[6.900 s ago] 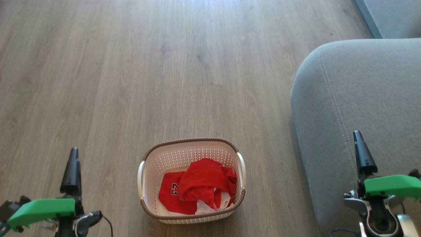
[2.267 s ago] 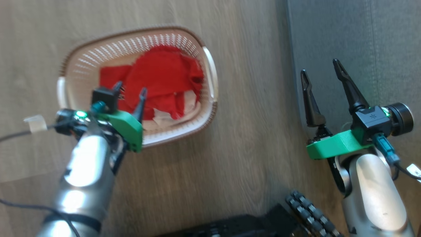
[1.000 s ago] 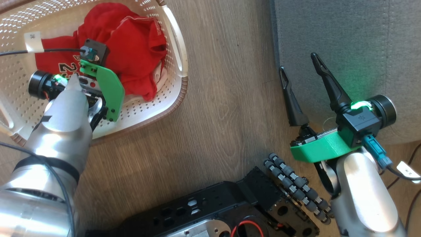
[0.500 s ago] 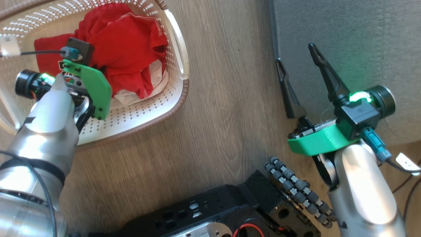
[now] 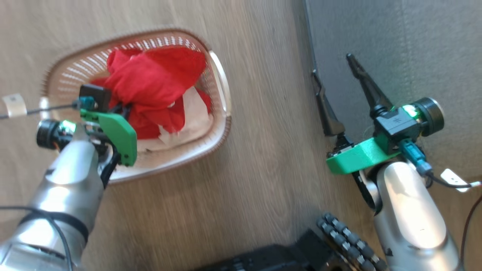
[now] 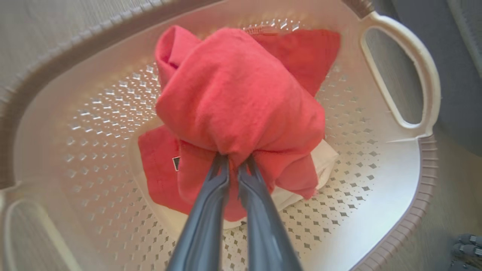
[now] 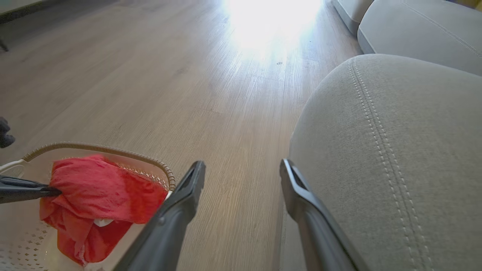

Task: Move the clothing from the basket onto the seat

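- Wood-plank floor (image 5: 263, 169) carries the basket (image 5: 225, 124); the grey seat (image 5: 414, 45) stands near the basket's handle side.
- Red clothing (image 5: 150, 79) lies inside the basket, one bunch standing at rim height.
- Left tool (image 6: 234, 161) is clamped on that bunch, above the basket's bottom.
- Right tool (image 5: 332, 64) is spread apart and empty, well apart from the basket, at the seat's edge.

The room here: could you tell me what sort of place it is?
Probably a home living room: wood-plank floor, a grey upholstered seat, and a laundry basket of red clothing.
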